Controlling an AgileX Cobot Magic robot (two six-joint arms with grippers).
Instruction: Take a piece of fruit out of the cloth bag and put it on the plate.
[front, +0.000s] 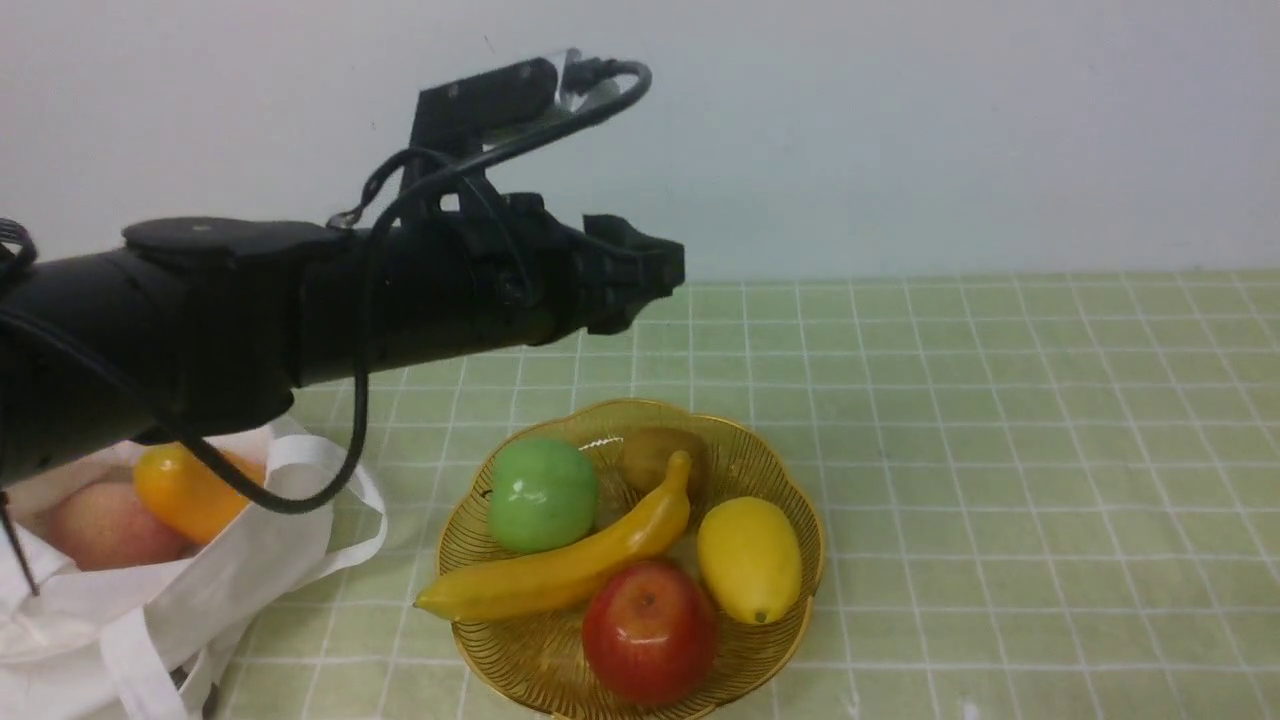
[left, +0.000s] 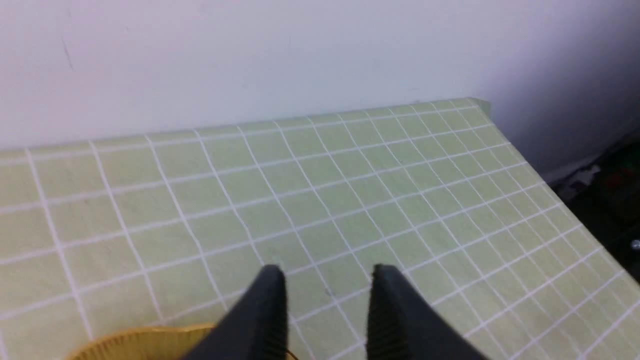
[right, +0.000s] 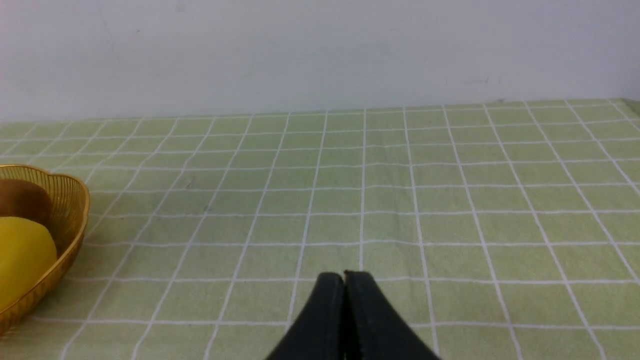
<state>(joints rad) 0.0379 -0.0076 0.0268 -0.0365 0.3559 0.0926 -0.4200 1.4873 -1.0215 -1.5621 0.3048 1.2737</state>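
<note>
Across the plate's (front: 545, 655) left rim, banana (front: 570, 575), bare cloth rightward (front: 1000, 480)

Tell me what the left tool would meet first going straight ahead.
Probably nothing soon: the left tool points over bare tablecloth toward the wall, though depth is unclear.

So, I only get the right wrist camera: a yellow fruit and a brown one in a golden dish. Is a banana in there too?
Observer: Yes, the banana lies across the plate, one end jutting past the rim.

Operator: Is the other claw holding anything?

Observer: No, the left gripper stands open with nothing between its fingertips.

Operator: Any more fruit elsewhere?

Observer: Yes, an orange-colored fruit shows in the cloth bag.
</note>
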